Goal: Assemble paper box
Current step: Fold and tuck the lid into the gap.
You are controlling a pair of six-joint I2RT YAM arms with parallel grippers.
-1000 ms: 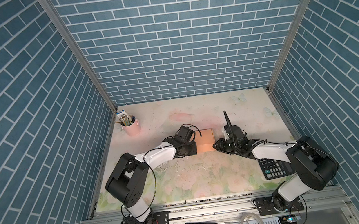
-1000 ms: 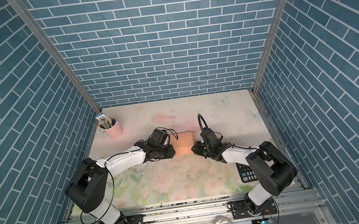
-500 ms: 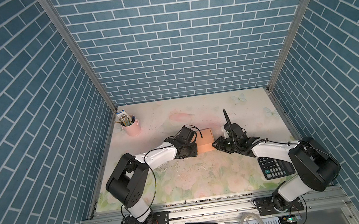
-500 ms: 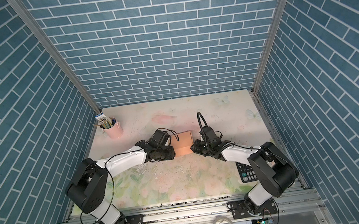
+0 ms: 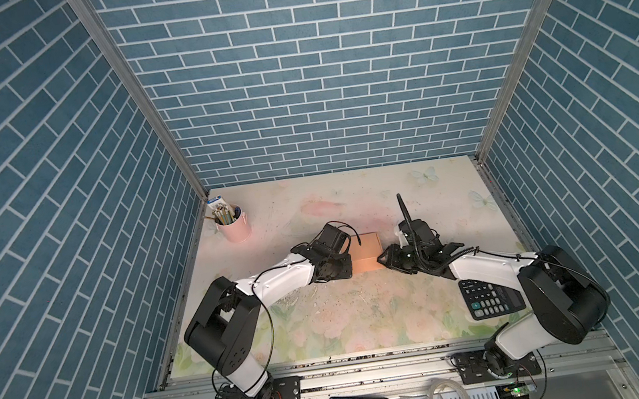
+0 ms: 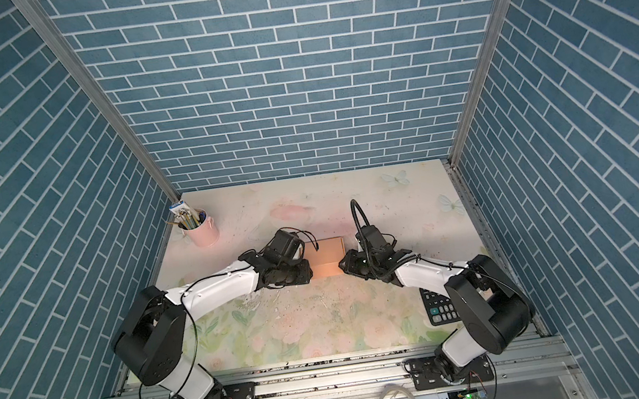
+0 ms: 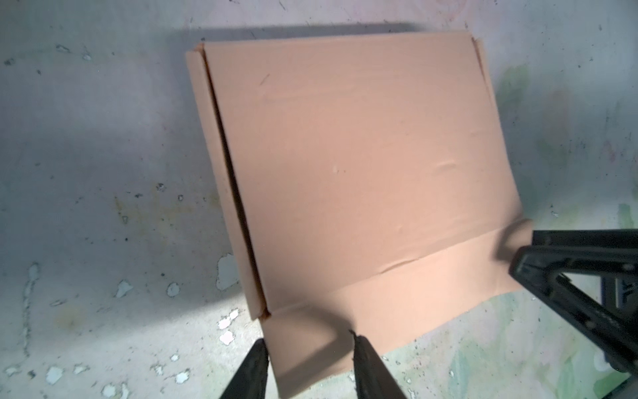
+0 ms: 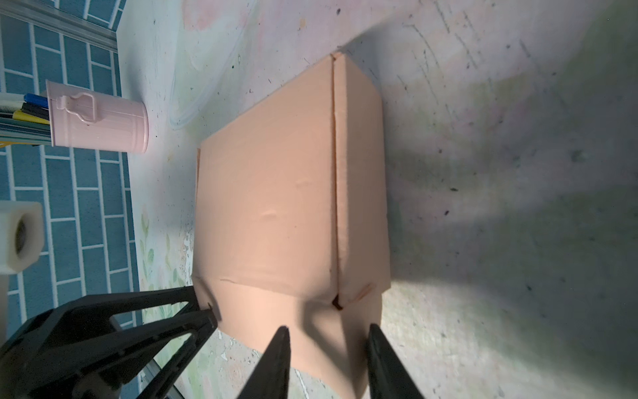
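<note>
The peach-orange paper box [image 5: 365, 250] [image 6: 325, 255] sits folded at mid-table with its lid down. Its front flap slopes out onto the table toward the arms. My left gripper [image 5: 351, 265] [image 7: 309, 345] is open at the flap's left corner; one finger is at the flap's edge and the other lies over it. My right gripper [image 5: 381, 260] [image 8: 326, 340] is open over the flap's right corner. In the left wrist view the paper box [image 7: 362, 155] fills the middle. In the right wrist view the paper box [image 8: 269, 207] shows a side wall seam.
A pink cup [image 5: 236, 229] [image 6: 201, 230] [image 8: 100, 124] of pens stands at the back left. A black calculator [image 5: 491, 303] [image 6: 439, 308] lies at the front right under the right arm. Brick-pattern walls enclose three sides of the table.
The right gripper's jaws have spread wider at the flap's corner. The left arm and the box have hardly moved.
</note>
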